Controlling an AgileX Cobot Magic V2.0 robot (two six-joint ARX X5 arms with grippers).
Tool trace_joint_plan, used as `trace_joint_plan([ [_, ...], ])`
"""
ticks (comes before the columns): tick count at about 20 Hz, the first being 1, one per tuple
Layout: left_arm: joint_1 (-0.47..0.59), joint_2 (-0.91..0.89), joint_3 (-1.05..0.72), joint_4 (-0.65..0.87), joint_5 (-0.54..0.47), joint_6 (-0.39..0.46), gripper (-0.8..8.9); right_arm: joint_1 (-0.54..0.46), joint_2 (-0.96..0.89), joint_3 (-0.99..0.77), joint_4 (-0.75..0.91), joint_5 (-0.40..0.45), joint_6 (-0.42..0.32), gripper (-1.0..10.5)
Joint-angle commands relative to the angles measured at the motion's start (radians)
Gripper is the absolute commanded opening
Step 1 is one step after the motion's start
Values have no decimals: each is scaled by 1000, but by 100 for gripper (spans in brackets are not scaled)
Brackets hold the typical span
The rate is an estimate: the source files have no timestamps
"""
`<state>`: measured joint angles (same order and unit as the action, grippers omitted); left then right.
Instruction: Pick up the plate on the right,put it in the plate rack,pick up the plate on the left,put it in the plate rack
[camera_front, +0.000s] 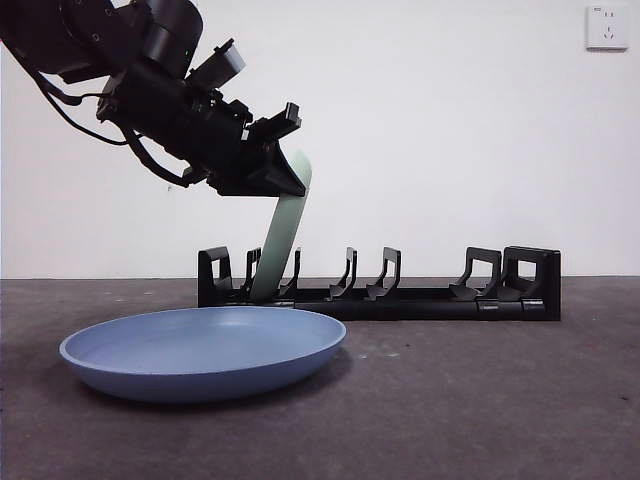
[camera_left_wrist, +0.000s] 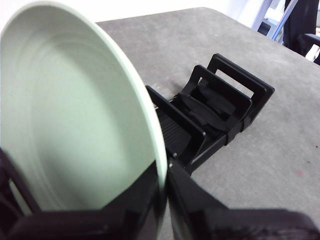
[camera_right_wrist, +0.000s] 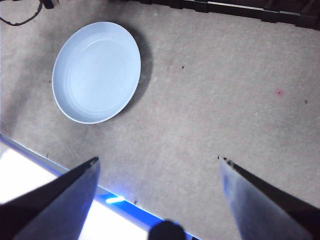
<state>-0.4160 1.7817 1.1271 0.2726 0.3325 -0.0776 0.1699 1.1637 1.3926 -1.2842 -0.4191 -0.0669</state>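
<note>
Grey table, left gripper (camera_left_wrist: 162, 200) clamped on green plate (camera_front: 285, 235) standing in plate rack (camera_front: 400, 298), right gripper (camera_right_wrist: 157, 172) wide open

The right claw (camera_right_wrist: 159, 165) hangs high over the grey table (camera_right_wrist: 225, 100) with its two jaws spread wide and nothing between them. A pale blue plate (camera_right_wrist: 96, 72) lies flat on the table well ahead of the claw, off toward the side of one jaw, and is not touching it. Farther ahead a strip of the black rack (camera_right_wrist: 235, 8) shows at the frame's edge, and a bright white band with a blue glow (camera_right_wrist: 116, 199) runs close under the jaws.
</note>
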Motion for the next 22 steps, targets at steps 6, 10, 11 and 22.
trace_joint_plan([
  [6,4,-2,-3,-44,-10,3,160,1,-3,-7,10,0,-13,406],
  [10,4,-5,-3,-48,33,-2,172,1,-3,-7,10,0,-13,406],
  [11,4,-6,-3,-48,45,-6,172,1,-3,-7,11,0,-13,406],
  [22,-2,-95,-3,-133,45,-8,230,1,-3,-7,18,0,-16,406],
])
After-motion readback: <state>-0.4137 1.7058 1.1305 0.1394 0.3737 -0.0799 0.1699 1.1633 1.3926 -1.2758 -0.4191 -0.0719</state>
